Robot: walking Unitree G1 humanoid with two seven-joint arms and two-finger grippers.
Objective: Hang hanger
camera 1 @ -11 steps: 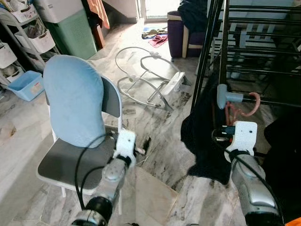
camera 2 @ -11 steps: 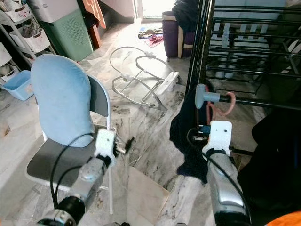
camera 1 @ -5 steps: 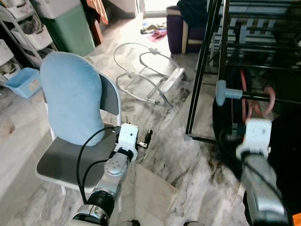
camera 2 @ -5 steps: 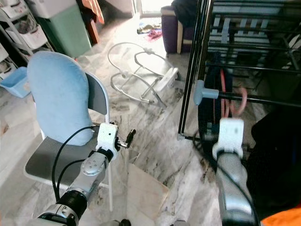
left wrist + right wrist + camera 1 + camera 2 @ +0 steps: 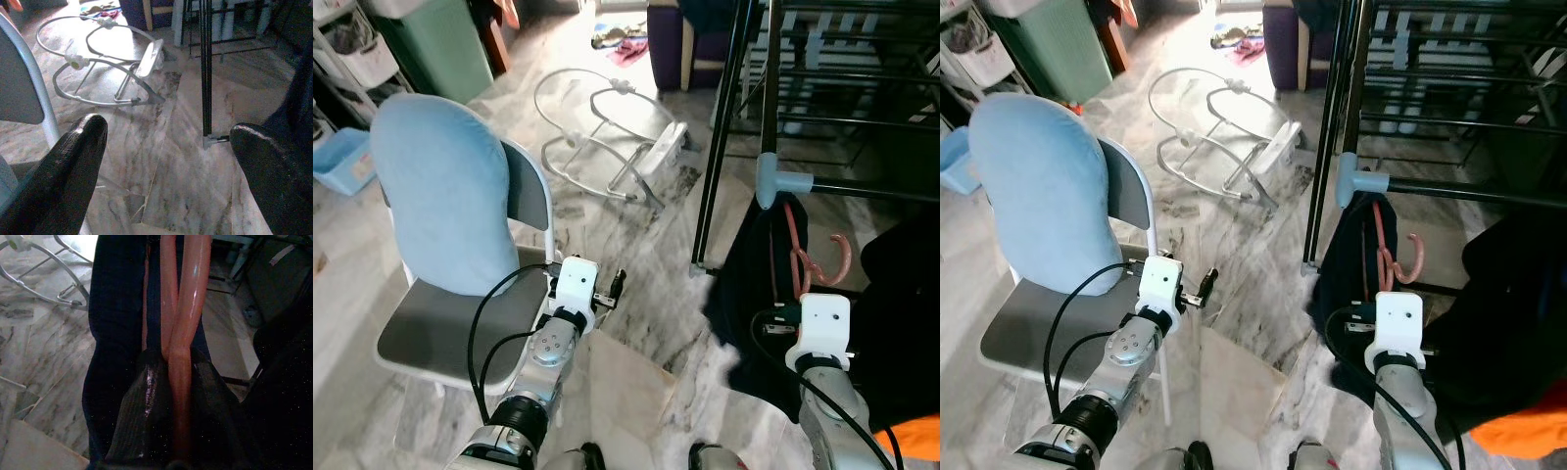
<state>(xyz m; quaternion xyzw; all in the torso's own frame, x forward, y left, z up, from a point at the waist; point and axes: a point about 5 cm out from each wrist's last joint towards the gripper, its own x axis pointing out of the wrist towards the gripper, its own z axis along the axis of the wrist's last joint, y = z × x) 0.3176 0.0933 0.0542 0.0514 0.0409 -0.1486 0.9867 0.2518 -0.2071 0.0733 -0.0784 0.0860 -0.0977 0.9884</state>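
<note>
A salmon-pink hanger [image 5: 795,257] carries a dark garment [image 5: 749,294] that drapes down to the floor. My right gripper [image 5: 176,357] is shut on the hanger's stem, and its white wrist housing [image 5: 825,329] sits just below. The hook [image 5: 840,257] curls upward a little under the black rack's rail [image 5: 862,190], apart from it, beside the grey-blue corner joint [image 5: 771,180]. My left gripper [image 5: 618,285] stands open with nothing between its fingers [image 5: 73,166], low over the marble floor beside the chair.
A chair with a blue cushion [image 5: 440,201] stands to my left. A white baby-bouncer frame [image 5: 607,137] lies on the floor ahead. The black drying rack's legs [image 5: 715,157] rise in the middle. More dark clothes and an orange item [image 5: 913,443] hang at the right.
The camera has shifted. The right gripper and hanger have dropped, so the hook now sits lower under the rail than before. The left arm has hardly moved.
</note>
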